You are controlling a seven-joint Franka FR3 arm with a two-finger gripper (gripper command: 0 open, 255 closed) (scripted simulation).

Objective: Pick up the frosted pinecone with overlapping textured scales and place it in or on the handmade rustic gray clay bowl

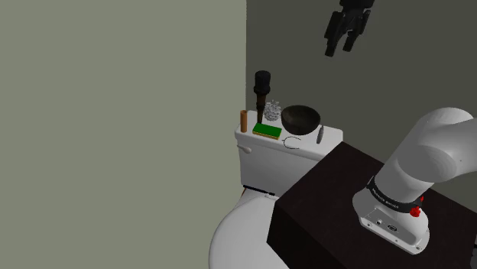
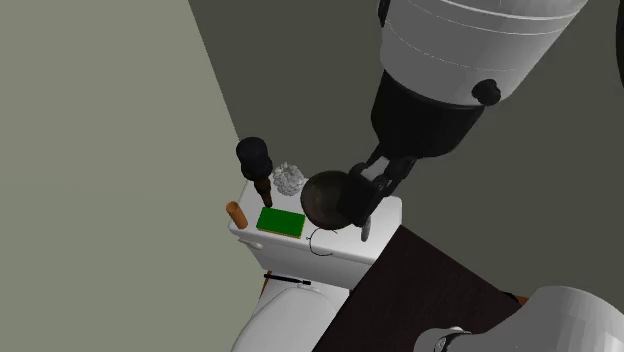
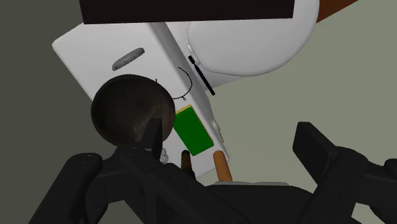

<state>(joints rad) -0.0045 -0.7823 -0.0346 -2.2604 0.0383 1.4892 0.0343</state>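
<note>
The frosted pinecone (image 1: 273, 111) sits at the back of a white toilet tank lid (image 1: 256, 141), between a dark grinder-like object (image 1: 262, 90) and the dark round bowl (image 1: 300, 118). The second exterior view has the pinecone (image 2: 289, 178) beside the bowl (image 2: 330, 198). My gripper (image 1: 342, 44) hangs open and empty, high above the tank near the bowl's side. In the wrist view the bowl (image 3: 132, 111) lies just past one finger (image 3: 153, 137), which hides most of the pinecone (image 3: 165, 154).
A green block (image 1: 267, 131), a brown cylinder (image 1: 243, 120), a thin wire loop (image 1: 292, 142) and a small grey piece (image 1: 321, 135) share the lid. Walls close in behind. The dark stand (image 1: 329, 199) abuts the tank; the toilet bowl (image 1: 237, 233) is below.
</note>
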